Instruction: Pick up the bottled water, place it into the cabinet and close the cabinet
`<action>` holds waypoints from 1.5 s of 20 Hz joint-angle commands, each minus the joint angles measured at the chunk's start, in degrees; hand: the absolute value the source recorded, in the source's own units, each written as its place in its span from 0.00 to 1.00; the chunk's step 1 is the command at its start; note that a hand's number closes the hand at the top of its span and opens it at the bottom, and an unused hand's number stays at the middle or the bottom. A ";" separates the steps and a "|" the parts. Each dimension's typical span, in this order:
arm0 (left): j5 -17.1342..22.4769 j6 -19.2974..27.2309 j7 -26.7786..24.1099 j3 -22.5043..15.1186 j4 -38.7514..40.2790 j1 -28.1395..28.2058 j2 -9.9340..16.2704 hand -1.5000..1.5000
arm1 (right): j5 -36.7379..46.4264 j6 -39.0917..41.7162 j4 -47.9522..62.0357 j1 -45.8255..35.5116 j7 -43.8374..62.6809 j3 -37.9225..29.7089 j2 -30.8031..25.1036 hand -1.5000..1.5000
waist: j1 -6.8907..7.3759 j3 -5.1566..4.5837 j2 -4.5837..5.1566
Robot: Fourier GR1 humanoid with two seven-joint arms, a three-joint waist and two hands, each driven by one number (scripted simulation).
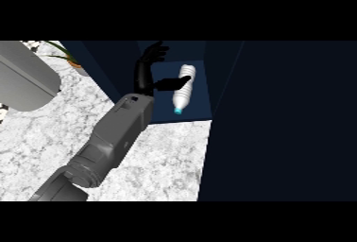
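The bottled water [185,90] lies on its side inside the dark blue cabinet [199,54], its clear body pointing away and its blue cap toward the cabinet's front edge. My left hand [148,66] is inside the cabinet just left of the bottle. Its fingers are straight and spread, pointing away, and its thumb stretches right to the bottle's side. No finger curls round the bottle. The cabinet door [279,118] stands open as a big dark panel filling the right of the view. My right hand does not show.
The marble counter [160,160] runs below and left of the cabinet. A grey rounded appliance [21,78] sits at the upper left, with a potted plant [67,56] behind it beside the cabinet's left wall.
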 commanded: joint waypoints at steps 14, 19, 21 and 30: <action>-0.55 -6.10 -3.74 2.64 3.70 -2.99 -0.34 0.00 | -2.62 2.17 -1.23 1.24 -1.44 -1.31 0.33 0.00 | -0.36 0.00 0.27; 1.34 -16.20 -5.38 4.39 -0.88 -3.59 -0.34 0.00 | -0.27 1.42 -2.49 1.72 0.81 0.04 0.58 0.00 | 0.27 -0.06 -0.22; 1.11 -22.33 -3.96 4.34 -1.33 -4.17 0.25 0.00 | -0.27 1.67 -3.99 3.62 -0.72 -0.22 0.01 0.00 | 0.69 -0.02 -0.54; 8.85 -21.24 0.56 -1.01 -13.53 0.01 -0.36 0.00 | -0.07 1.58 -2.58 -0.44 3.53 -1.40 1.16 0.00 | 1.47 0.01 -1.09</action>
